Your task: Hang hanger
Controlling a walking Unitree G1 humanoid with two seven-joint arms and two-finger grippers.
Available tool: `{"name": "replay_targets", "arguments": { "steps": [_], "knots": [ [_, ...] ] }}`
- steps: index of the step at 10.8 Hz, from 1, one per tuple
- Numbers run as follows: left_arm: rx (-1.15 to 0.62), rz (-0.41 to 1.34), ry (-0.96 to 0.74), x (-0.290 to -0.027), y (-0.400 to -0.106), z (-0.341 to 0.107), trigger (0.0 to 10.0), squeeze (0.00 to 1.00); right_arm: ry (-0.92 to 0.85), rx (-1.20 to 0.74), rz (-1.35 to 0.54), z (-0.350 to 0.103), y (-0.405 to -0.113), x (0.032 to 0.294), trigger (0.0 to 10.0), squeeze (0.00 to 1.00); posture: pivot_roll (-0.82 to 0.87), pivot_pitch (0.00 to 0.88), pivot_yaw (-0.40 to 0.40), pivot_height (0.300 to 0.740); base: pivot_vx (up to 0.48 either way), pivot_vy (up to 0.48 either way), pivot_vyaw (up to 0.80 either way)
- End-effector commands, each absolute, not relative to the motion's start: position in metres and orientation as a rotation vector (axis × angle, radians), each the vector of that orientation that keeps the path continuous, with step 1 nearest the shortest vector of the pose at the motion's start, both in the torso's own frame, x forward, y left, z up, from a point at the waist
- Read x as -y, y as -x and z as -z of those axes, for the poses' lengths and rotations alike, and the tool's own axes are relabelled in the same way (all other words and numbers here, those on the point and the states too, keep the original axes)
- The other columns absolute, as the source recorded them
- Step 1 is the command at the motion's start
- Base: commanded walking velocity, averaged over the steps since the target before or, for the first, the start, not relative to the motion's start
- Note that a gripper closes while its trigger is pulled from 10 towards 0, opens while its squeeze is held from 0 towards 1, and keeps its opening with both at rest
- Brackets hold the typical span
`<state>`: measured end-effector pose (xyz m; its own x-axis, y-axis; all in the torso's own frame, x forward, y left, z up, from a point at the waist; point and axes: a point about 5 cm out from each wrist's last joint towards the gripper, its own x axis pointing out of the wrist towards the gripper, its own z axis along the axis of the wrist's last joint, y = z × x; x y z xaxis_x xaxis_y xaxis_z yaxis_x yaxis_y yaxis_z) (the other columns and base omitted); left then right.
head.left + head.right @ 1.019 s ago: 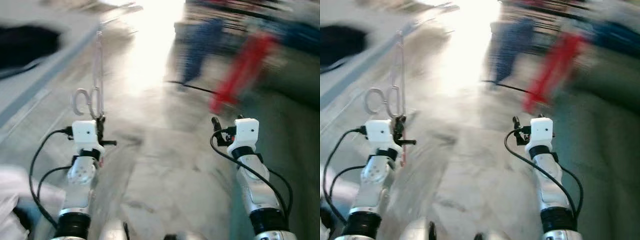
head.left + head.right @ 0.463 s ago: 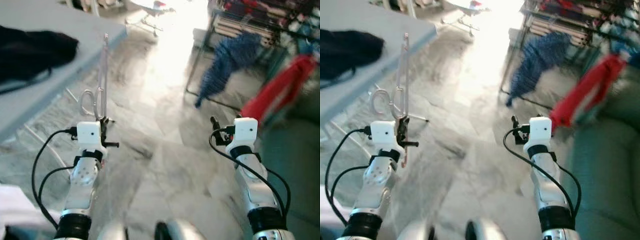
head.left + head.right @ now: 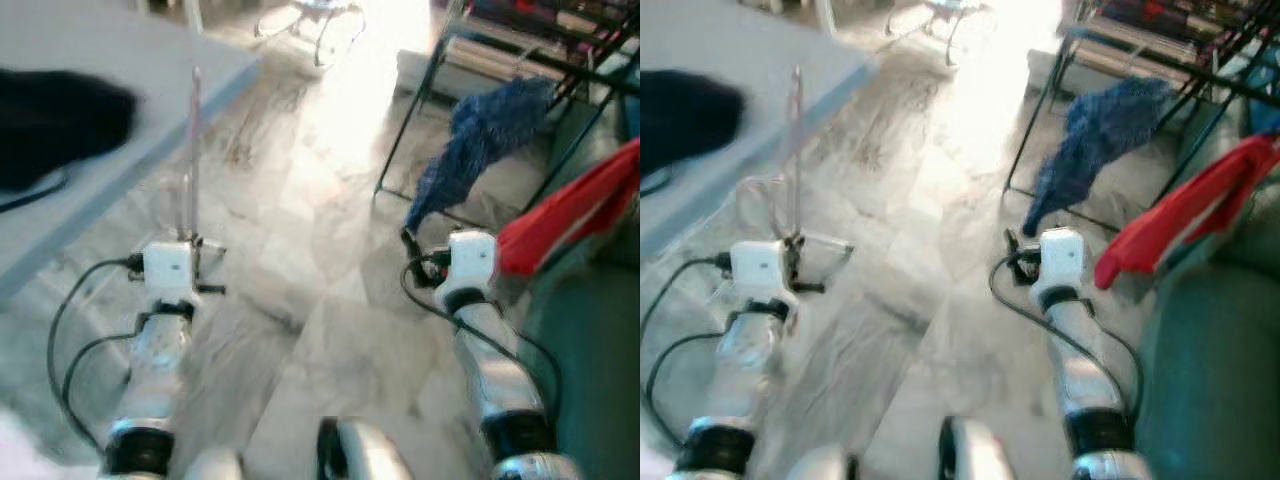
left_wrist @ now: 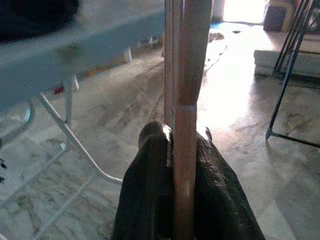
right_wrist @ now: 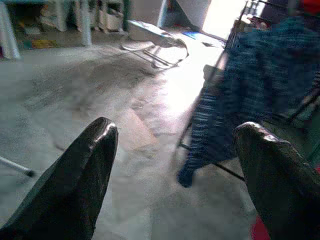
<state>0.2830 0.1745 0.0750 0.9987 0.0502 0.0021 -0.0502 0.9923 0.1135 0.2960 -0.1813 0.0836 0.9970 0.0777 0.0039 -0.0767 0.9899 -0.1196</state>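
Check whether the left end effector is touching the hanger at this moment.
Touching. The left wrist view shows the left end effector with both black fingers pressed against the hanger, whose bar rises from between them.

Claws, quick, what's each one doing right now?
Left claw: shut on the hanger.
Right claw: open, holding nothing.

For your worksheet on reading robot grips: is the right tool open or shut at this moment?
Open. In the right wrist view the right tool has its two black fingers spread wide apart, with bare floor and a blue garment visible between them; nothing is held.
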Motion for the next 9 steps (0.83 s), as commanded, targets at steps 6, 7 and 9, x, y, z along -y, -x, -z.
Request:
{"name": "replay_targets", "arguments": {
  "steps": [6,7,9],
  "knots": [
    [-0.016,-0.095,-0.17,-0.1765,-0.2846,-0.0726,10.0,0.0,0.15,0.014,-0.15,-0.085,-0.2969,0.1734,10.0,0.0,-0.01,0.138,-0.103,0.74,0.0,-0.217,0.38],
    [-0.016,-0.096,-0.169,-0.1758,-0.2855,-0.0726,10.0,0.0,0.151,0.011,-0.151,-0.0843,-0.2962,0.1743,10.0,0.0,-0.01,0.137,-0.105,0.74,0.0,-0.322,0.0],
    [-0.019,-0.096,-0.163,-0.1746,-0.2853,-0.0716,10.0,0.0,0.149,0.004,-0.156,-0.0819,-0.2939,0.1722,10.0,0.0,-0.01,0.136,-0.113,0.74,0.0,-0.161,0.0]
  ]
}}
